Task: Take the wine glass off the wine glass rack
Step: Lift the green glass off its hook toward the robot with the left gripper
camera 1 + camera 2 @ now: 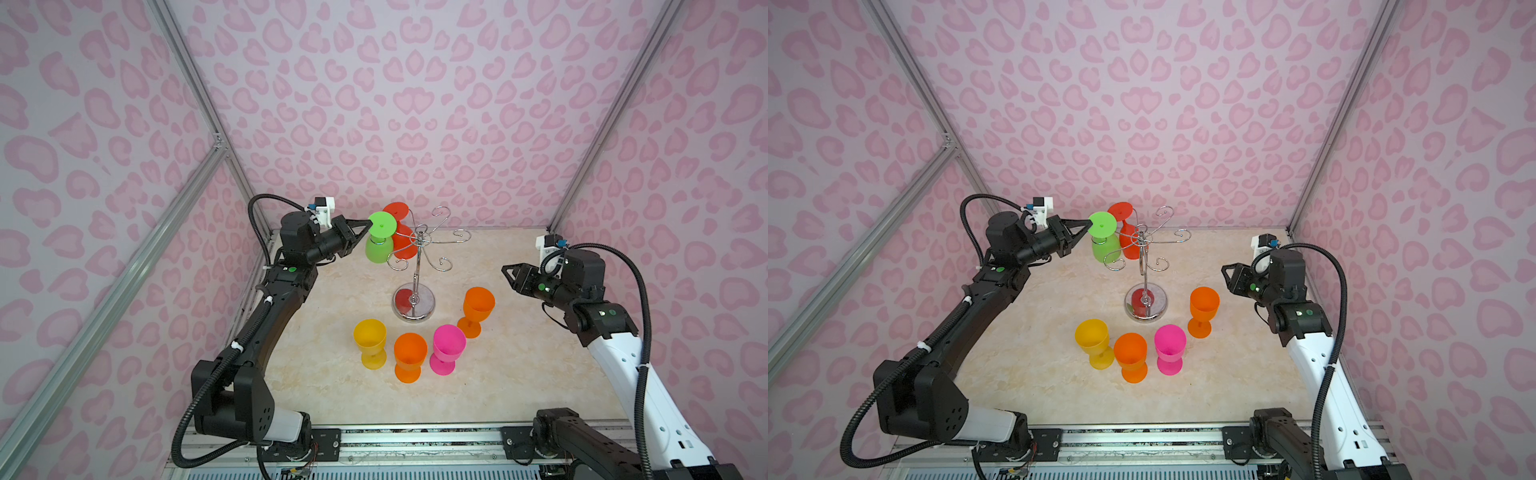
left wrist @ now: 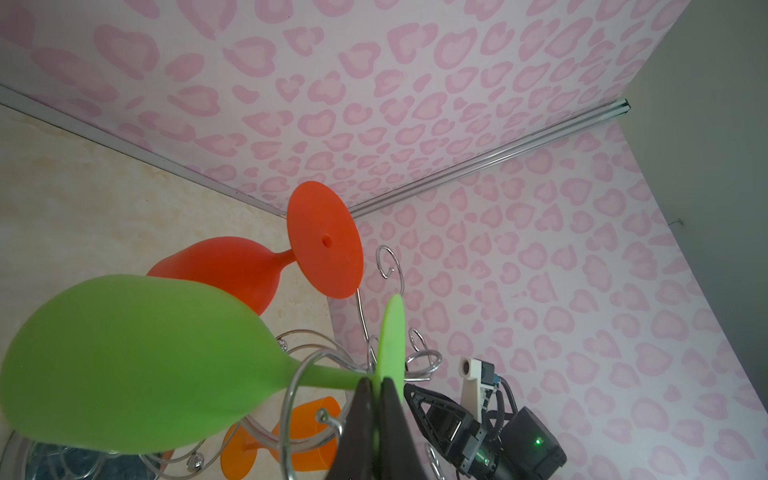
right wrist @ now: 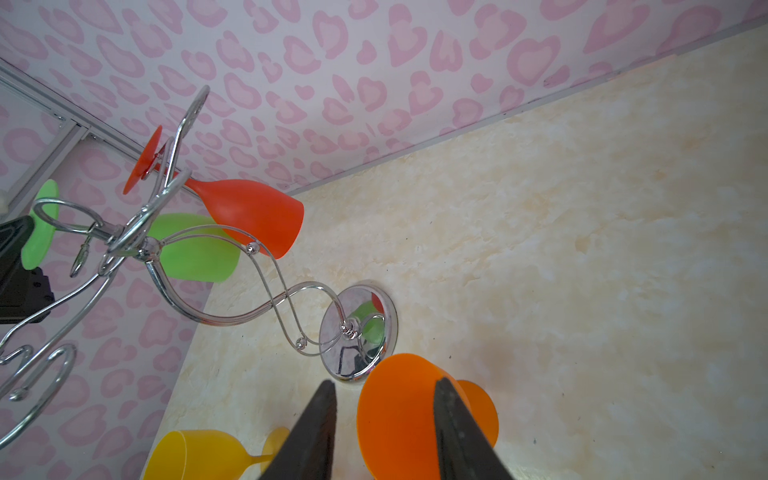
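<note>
A green wine glass [image 1: 379, 247] [image 2: 137, 365] hangs upside down from a hook arm of the chrome wine glass rack [image 1: 417, 270] [image 1: 1145, 270], with its stem still inside the wire loop. My left gripper [image 1: 368, 224] [image 2: 377, 380] is shut on the rim of the glass's flat green foot [image 1: 381, 224]. A red wine glass [image 1: 403, 243] [image 3: 253, 216] hangs upside down from the arm behind it. My right gripper [image 1: 505, 270] [image 3: 384, 380] hovers open to the right of the rack and holds nothing.
Several glasses stand upright on the table in front of the rack's mirrored base [image 1: 413, 309]: yellow [image 1: 370, 336], orange [image 1: 410, 351], pink [image 1: 449, 343], and another orange one [image 1: 478, 305] nearest my right gripper. Pink-patterned walls enclose three sides.
</note>
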{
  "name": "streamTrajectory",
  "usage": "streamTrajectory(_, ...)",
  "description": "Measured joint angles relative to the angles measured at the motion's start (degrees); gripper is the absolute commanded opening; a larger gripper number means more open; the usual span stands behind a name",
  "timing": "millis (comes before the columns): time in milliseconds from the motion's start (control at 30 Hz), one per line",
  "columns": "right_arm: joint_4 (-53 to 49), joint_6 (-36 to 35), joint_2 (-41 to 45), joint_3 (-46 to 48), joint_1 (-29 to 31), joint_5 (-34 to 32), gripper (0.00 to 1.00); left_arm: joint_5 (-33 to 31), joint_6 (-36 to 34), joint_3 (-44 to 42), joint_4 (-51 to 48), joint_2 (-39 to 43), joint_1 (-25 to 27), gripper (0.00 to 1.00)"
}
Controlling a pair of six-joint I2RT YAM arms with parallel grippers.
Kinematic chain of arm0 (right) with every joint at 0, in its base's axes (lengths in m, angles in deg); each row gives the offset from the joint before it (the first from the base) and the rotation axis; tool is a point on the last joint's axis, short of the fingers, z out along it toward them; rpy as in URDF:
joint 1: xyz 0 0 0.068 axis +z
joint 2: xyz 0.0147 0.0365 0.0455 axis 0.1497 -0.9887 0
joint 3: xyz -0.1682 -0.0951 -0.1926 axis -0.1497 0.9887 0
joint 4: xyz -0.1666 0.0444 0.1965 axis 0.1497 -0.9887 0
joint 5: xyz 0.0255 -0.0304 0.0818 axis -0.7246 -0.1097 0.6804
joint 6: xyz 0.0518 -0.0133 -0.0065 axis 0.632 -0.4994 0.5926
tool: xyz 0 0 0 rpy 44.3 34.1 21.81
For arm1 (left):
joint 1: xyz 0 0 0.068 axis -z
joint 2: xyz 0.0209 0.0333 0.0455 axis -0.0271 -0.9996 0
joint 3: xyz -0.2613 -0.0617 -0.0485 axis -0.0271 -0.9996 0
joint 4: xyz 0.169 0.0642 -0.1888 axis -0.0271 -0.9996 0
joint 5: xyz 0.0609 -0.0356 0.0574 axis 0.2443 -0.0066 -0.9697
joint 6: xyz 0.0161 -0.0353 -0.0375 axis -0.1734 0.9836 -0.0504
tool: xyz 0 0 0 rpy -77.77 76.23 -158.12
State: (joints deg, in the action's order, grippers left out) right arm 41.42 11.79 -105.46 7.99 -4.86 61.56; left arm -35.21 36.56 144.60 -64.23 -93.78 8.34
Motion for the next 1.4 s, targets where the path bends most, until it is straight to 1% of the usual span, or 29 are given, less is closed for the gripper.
streamTrajectory(233,0.0,0.0,-0.2,0.0,0.0,0.2,0.4,0.2,-0.5,-0.2,0.2,-0.1,1.8,0.03)
streamTrajectory(400,0.5,0.0,-0.5,0.7,0.0,0.8,0.4,0.4,-1.0,-2.3,0.0,2.1,2.5,0.03)
streamTrajectory(967,1.3,0.6,-0.8,0.8,-0.1,1.6,0.4,0.4,-2.4,-6.7,-2.2,7.9,2.7,0.03)
streamTrajectory(1200,1.4,0.6,-0.8,0.4,-0.1,1.7,0.4,0.1,-4.0,-7.6,-6.3,12.2,1.6,0.03)
streamTrajectory(1400,1.4,0.7,-1.2,0.2,-0.1,1.7,0.4,-0.1,-4.1,-9.9,-9.1,17.2,-1.9,0.03)
